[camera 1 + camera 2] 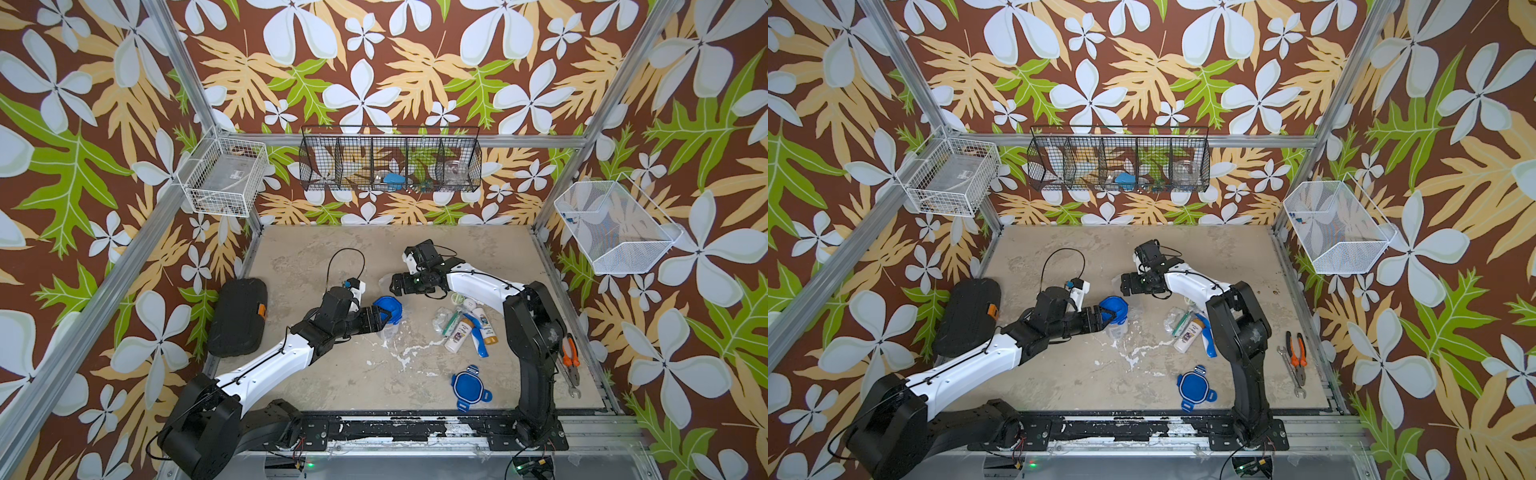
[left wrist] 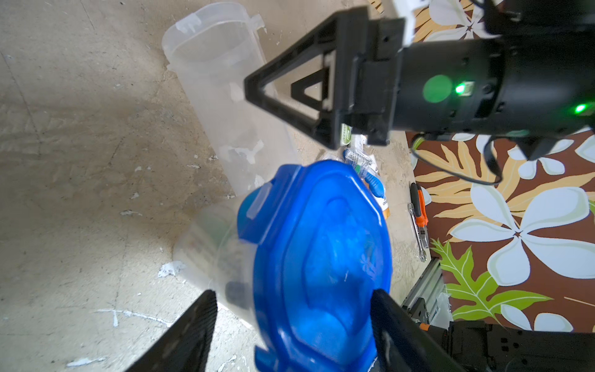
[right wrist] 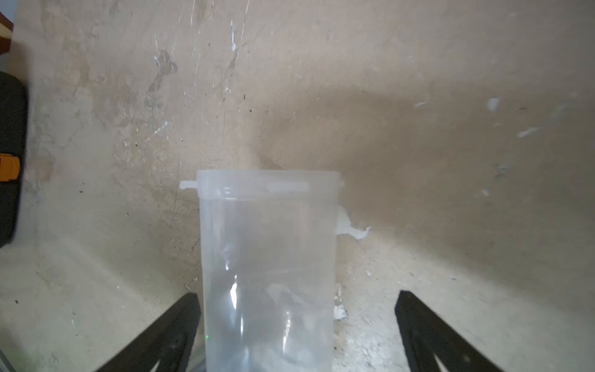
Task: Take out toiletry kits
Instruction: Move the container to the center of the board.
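Beige stained worktop [image 1: 332, 374], with a black oval hard case with orange latch [image 1: 237, 316] at its edge as landmark. Near the case, the left gripper [image 1: 383, 316] is clamped on a tilted clear plastic jar with blue clip lid [image 2: 322, 257]; there are dark items inside, can't tell what. Slightly further from the case, the right gripper [image 3: 297, 293] has its jaws wide apart around an open-mouthed clear plastic jar [image 3: 267, 241] lying on its side. Well apart from the case, the toiletry kit [image 1: 457, 334] lies heaped on the worktop: white gold-capped bottles, blue toothbrush, clear bags, round tins. Also well apart from the case lies a loose blue four-tabbed lid [image 1: 468, 387], flat.
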Available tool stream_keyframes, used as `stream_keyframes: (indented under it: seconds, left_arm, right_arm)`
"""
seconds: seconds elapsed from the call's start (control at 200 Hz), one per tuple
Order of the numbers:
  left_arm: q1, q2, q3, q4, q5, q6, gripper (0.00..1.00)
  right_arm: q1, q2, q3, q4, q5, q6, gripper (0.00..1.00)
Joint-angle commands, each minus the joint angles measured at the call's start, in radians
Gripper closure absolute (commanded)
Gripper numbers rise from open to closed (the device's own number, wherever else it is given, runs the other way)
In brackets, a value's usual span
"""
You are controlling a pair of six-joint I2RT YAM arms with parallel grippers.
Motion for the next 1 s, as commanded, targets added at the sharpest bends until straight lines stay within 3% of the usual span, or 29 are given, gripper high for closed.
stream_keyframes:
  seconds: [0.0, 0.11, 0.26, 0.39, 0.515, 0.791, 0.991]
  left_arm:
    - [0.002, -0.003, -0.009, -0.071, -0.041, 0.018, 0.24]
    - [0.002, -0.010, -0.014, -0.072, -0.042, 0.016, 0.24]
    - [0.002, -0.013, -0.024, -0.073, -0.044, 0.015, 0.24]
    - [0.002, -0.015, -0.029, -0.067, -0.037, 0.014, 0.24]
    - [0.002, -0.012, -0.030, -0.059, -0.033, 0.011, 0.23]
    - [0.002, -0.007, -0.030, -0.062, -0.027, 0.013, 0.22]
    - [0.002, -0.020, 0.013, -0.086, -0.021, 0.017, 0.20]
  right_arm:
    - [0.022, 0.052, 0.031, -0.058, 0.009, -0.066, 0.04]
    - [0.032, 0.094, 0.049, -0.076, 0.054, -0.058, 0.11]
    - [-0.011, 0.062, 0.014, -0.087, 0.158, -0.015, 0.32]
    - [-0.074, 0.003, -0.032, -0.115, 0.284, -0.013, 0.35]
    - [-0.114, 0.008, -0.023, -0.146, 0.343, -0.038, 0.33]
    - [-0.115, 0.031, 0.019, -0.176, 0.368, -0.056, 0.06]
    - [-0.115, -0.069, 0.057, -0.182, 0.347, -0.056, 0.00]
